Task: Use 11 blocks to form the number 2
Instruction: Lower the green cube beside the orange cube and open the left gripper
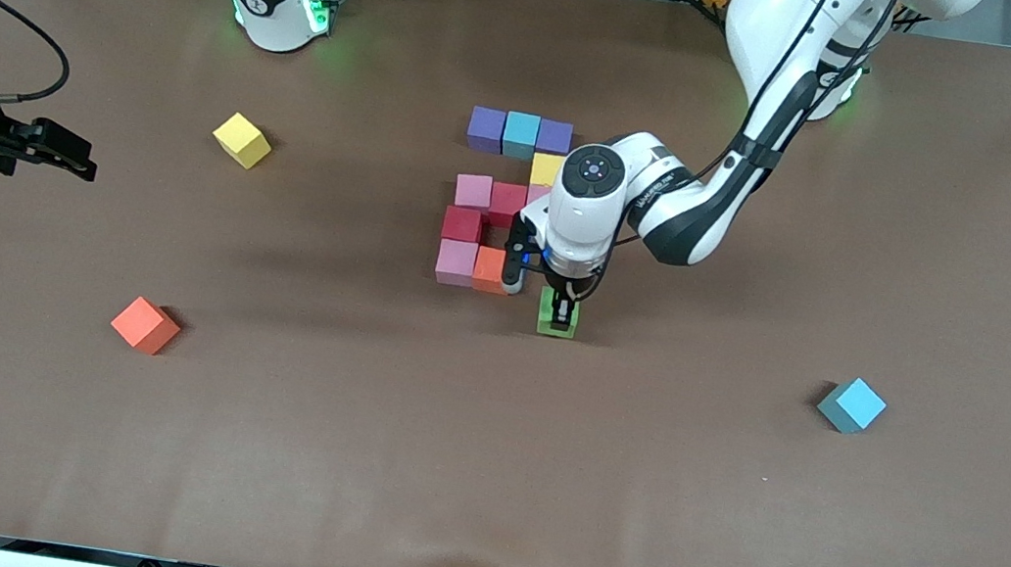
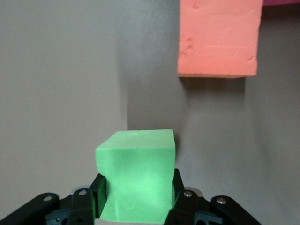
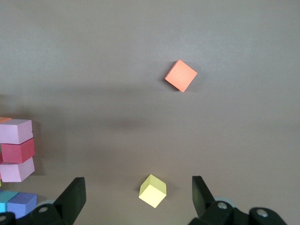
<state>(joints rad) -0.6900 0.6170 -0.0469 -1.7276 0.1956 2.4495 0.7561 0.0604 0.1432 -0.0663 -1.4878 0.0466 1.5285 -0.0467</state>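
Gripping the green block (image 1: 556, 318) between its fingers (image 2: 179, 199), left pincer (image 1: 564, 313) low over the table (image 1: 478, 478), just beside the orange block (image 1: 490, 268) at the near end of the number 2 (image 1: 502, 199) and a little nearer the front camera than it. Showing in the left wrist view: green block (image 2: 138, 180) clamped on both sides, orange block (image 2: 218, 37) close ahead with a gap of bare table (image 2: 61, 93) between.

Standing so far in the number 2 (partly hidden by the left arm): purple (image 1: 486, 128), sky-blue (image 1: 520, 134) and purple (image 1: 554, 136) blocks in the row farthest from the camera, a yellow one (image 1: 545, 169) below, then pink (image 1: 473, 190) and crimson (image 1: 507, 203), then crimson (image 1: 461, 223), then pink (image 1: 456, 262) touching the orange.

Waiting, right pincer (image 1: 59, 150) spread wide and empty at the right arm's end of the table, fingers (image 3: 72, 199) well apart.

Lying loose and well apart: a yellow block (image 1: 242, 139) and an orange block (image 1: 144, 325) toward the right arm's end, a sky-blue block (image 1: 851, 404) toward the left arm's end.
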